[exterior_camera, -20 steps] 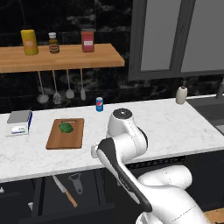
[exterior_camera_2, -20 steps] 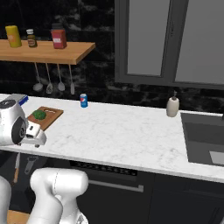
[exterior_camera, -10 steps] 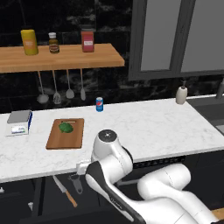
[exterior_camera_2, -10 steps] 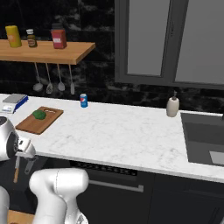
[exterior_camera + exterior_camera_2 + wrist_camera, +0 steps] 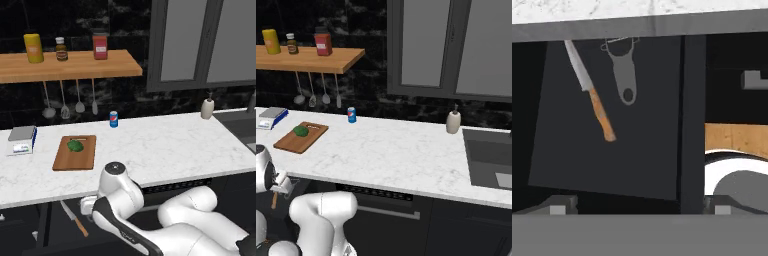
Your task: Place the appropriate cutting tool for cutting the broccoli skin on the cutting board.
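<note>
The knife point(image 5: 589, 92), silver blade and brown handle, lies slanted in an open dark drawer below the counter edge, beside the grey peeler point(image 5: 624, 70). My gripper point(image 5: 639, 205) hangs open above the drawer, short of the knife, with nothing between its fingertips point(image 5: 559, 204). From the left base view the knife point(image 5: 75, 220) shows under the counter, just left of my lowered hand point(image 5: 88, 204). On the counter above rests the wooden cutting board point(image 5: 75, 159), and the dark-green broccoli point(image 5: 75, 145) sits on its far half. The right base view has the board point(image 5: 293, 142) and broccoli point(image 5: 301, 130) at the left.
A grey-and-white scale point(image 5: 21, 140) stands left of the board, a blue soda can point(image 5: 114, 119) behind it and a soap bottle point(image 5: 207, 108) far right. The counter's front edge point(image 5: 637, 22) overhangs the drawer. A shelf point(image 5: 70, 65) with jars hangs above; a sink point(image 5: 488, 162) lies at right.
The arm has swung down from above the counter to below its front edge, bringing the hand over the open drawer. Board, broccoli and knife have stayed put.
</note>
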